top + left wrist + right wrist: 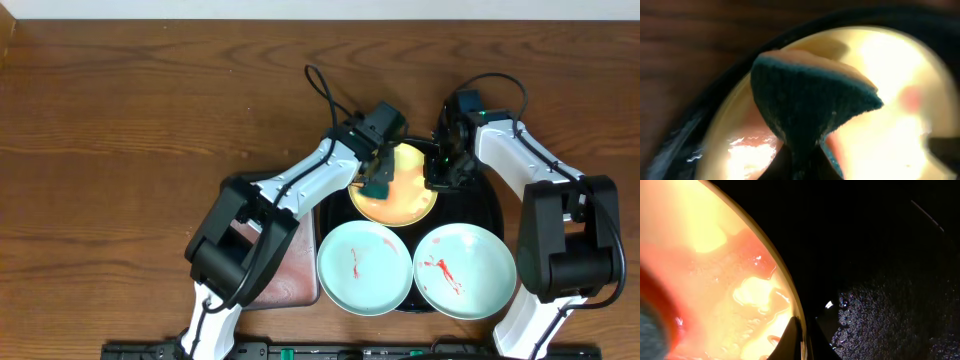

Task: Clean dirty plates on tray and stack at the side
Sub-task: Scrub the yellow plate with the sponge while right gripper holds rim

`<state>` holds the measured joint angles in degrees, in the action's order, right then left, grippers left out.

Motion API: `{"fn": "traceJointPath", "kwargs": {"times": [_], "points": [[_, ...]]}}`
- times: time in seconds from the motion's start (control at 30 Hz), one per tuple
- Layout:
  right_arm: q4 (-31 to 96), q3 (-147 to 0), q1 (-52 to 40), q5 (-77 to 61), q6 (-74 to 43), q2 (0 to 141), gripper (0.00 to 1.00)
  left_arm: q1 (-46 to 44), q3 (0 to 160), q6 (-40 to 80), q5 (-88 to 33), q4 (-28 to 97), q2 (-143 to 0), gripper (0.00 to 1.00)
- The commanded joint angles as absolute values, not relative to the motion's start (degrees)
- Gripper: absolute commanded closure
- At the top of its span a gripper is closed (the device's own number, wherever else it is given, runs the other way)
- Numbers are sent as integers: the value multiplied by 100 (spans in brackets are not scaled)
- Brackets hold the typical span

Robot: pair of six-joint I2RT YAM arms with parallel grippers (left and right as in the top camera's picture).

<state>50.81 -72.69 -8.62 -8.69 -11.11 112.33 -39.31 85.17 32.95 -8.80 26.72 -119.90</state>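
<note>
The pale yellow plate (400, 195) lies at the back of the black tray (490, 205). My left gripper (378, 180) is shut on a dark green sponge (810, 105) and presses it onto the yellow plate (910, 75). My right gripper (440, 175) is shut on the yellow plate's right rim (801, 325), one finger inside and one outside. The plate's surface (715, 280) looks wet with red smears. Two mint-white plates with red smears sit at the tray's front, one left (364, 266) and one right (463, 270).
A pinkish rectangular tray (290, 280) lies left of the black tray, partly under my left arm. Brown wooden table (120, 150) stretches to the left and back. Black cables loop behind both wrists.
</note>
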Motion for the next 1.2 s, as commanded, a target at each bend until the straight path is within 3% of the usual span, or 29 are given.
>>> {"fn": "traceJointPath", "kwargs": {"times": [0.0,0.47,0.7,1.17], "points": [[5144,-7212,-926,-580,-1066,11240,99,-4058,8536,3986,-2073,2324,-12154,93],[5166,-7210,-926,-580,-1066,11240,99,-4418,8536,4797,-2305,1872,-12783,93],[5214,-7210,-921,-580,-1066,11240,99,-4049,8536,4158,-2193,1979,-12947,93],[5212,-7212,-919,-578,-1066,11240,99,-3586,8538,3124,751,3457,-12158,93]]}}
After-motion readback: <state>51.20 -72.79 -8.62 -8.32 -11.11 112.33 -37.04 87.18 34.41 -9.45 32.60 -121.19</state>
